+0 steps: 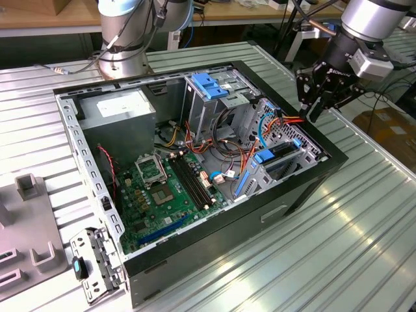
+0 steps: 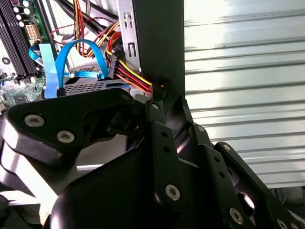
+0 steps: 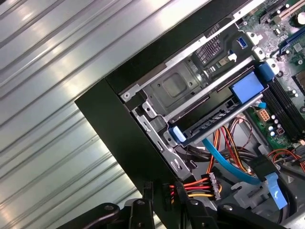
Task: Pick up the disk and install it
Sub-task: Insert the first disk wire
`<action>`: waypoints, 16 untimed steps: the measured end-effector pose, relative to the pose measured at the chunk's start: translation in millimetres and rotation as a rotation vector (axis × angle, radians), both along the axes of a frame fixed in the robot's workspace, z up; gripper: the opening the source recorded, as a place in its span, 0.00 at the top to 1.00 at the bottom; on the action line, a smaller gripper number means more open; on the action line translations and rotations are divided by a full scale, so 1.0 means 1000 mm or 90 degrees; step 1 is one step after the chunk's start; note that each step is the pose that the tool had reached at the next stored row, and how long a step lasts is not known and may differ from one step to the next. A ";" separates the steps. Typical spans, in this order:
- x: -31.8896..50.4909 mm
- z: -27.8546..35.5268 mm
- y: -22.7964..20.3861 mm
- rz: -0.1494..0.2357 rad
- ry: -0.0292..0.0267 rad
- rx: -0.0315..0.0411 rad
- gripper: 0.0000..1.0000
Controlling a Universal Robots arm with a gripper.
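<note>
The disk point(image 1: 283, 153) lies slotted in the grey drive cage at the open computer case's front corner, on the exterior view's right. Its dark body and blue carrier tabs show in the first wrist view point(image 3: 213, 120). My gripper point(image 1: 315, 110) hangs above the case's black side wall, up and to the exterior view's right of the disk, apart from it. Its fingers stand a narrow gap apart with nothing between them; in both wrist views the gripper point(image 3: 162, 191) point(image 2: 167, 98) straddles the line of the case wall near a red-yellow-black power plug point(image 3: 209, 185).
The black case point(image 1: 312, 188) lies open on a ribbed metal table point(image 1: 338, 247). Inside are the green motherboard point(image 1: 162, 188), a second drive cage with a blue latch piece point(image 1: 211, 84), blue data cables point(image 2: 71, 57) and loose wiring. A second arm's base point(image 1: 123, 39) stands behind. Grey fixtures point(image 1: 32, 221) sit at the exterior view's left.
</note>
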State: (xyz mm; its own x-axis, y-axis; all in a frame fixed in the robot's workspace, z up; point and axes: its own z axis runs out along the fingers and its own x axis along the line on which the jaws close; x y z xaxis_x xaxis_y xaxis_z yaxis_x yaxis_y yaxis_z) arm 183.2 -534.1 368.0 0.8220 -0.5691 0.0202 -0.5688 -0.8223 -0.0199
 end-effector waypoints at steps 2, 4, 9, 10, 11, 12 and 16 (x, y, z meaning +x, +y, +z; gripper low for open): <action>-0.0001 -0.0001 -0.0002 0.003 -0.0003 0.0001 0.69; -0.0001 -0.0001 -0.0002 0.003 -0.0004 0.0001 0.69; -0.0016 -0.0008 -0.0002 0.010 -0.0004 0.0002 0.69; -0.0016 -0.0009 -0.0002 0.010 -0.0004 0.0001 0.69; -0.0016 -0.0015 -0.0001 0.010 -0.0004 0.0002 0.69; -0.0016 -0.0021 -0.0001 0.010 -0.0004 0.0001 0.69; -0.0016 -0.0030 -0.0002 0.011 -0.0004 0.0001 0.69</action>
